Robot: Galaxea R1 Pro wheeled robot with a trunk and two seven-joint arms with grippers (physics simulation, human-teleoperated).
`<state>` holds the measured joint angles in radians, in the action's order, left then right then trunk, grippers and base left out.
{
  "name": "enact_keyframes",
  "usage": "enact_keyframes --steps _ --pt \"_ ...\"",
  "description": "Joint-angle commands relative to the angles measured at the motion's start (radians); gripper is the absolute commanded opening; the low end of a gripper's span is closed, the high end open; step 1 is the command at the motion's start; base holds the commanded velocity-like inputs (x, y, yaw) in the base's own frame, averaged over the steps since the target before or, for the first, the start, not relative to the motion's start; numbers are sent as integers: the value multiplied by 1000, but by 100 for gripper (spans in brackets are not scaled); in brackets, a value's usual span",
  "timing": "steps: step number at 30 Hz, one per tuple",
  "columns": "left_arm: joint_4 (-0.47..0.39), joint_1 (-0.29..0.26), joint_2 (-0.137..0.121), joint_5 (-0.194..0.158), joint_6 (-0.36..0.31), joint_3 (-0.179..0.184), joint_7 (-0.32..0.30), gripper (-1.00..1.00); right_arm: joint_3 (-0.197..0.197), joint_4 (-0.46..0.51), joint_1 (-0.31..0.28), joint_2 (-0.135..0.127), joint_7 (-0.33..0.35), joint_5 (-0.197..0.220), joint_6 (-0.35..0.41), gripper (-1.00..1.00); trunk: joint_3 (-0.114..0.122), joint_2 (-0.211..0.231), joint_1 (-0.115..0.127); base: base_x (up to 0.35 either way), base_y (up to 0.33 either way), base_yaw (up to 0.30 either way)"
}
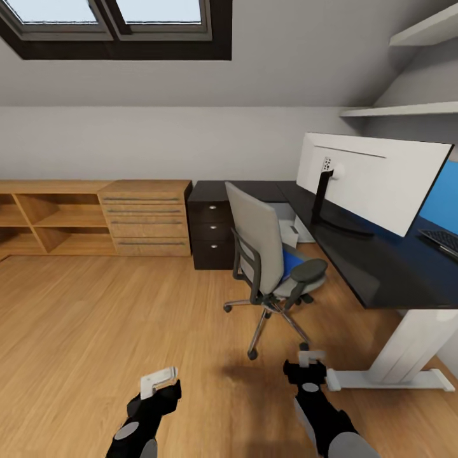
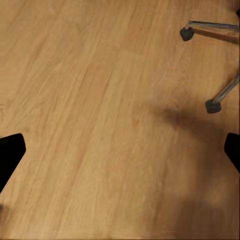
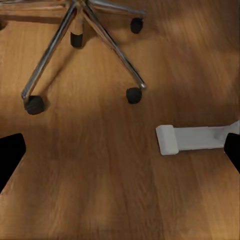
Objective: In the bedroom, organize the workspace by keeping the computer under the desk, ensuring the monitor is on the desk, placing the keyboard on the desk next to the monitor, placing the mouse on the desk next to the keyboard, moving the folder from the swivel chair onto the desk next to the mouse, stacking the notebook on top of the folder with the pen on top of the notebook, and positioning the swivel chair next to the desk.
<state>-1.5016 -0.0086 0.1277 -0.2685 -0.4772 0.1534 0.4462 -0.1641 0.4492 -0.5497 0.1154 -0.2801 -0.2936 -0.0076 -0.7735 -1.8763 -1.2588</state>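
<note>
Here the blue folder (image 1: 292, 262) lies flat on the seat of the swivel chair (image 1: 257, 238), partly hidden by the backrest and armrest, so its long axis cannot be told. It sits ahead of and above both grippers, the chair standing just left of the black desk (image 1: 381, 267) that carries the monitor (image 1: 375, 178). The right gripper (image 1: 310, 364) hangs low almost directly beneath the seat and looks the nearer; the left gripper (image 1: 159, 381) is farther left. Both have fingers spread, holding nothing.
</note>
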Motion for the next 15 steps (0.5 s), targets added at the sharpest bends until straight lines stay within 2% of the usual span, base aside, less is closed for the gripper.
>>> enact_keyframes --steps 1,2,4,5,6,8,11,15 --pt "-26 -1 1 -22 -22 5 9 100 -7 -1 -34 0 7 3 34 100 -4 -8 -4 0 0 0" --pt "-45 -1 2 -31 -37 9 9 100 -7 -2 -61 -1 14 15 62 100 -7 -15 -8 0 0 0" --pt "-88 -1 7 -52 -71 16 9 100 -8 -3 -149 -5 33 67 140 100 -14 -29 -15 0 0 0" --pt "-94 -1 8 -55 -76 17 9 100 -8 -5 -168 -6 36 83 153 100 -17 -36 -19 0 0 0" --pt "-108 -2 12 -62 -87 19 9 100 -9 -14 -219 -12 41 133 190 100 -20 -43 -23 0 0 0" --pt "-112 -2 13 -64 -90 20 9 100 -9 -19 -232 -20 44 155 203 100 -26 -57 -31 0 0 0" --pt "-115 -2 9 -66 -92 17 10 100 -10 -55 -249 -37 49 212 214 100 -36 -78 -42 0 0 0" --pt "-116 -1 -5 -66 -92 14 11 100 -12 -70 -255 -45 48 250 217 100 -48 -106 -58 0 0 0"
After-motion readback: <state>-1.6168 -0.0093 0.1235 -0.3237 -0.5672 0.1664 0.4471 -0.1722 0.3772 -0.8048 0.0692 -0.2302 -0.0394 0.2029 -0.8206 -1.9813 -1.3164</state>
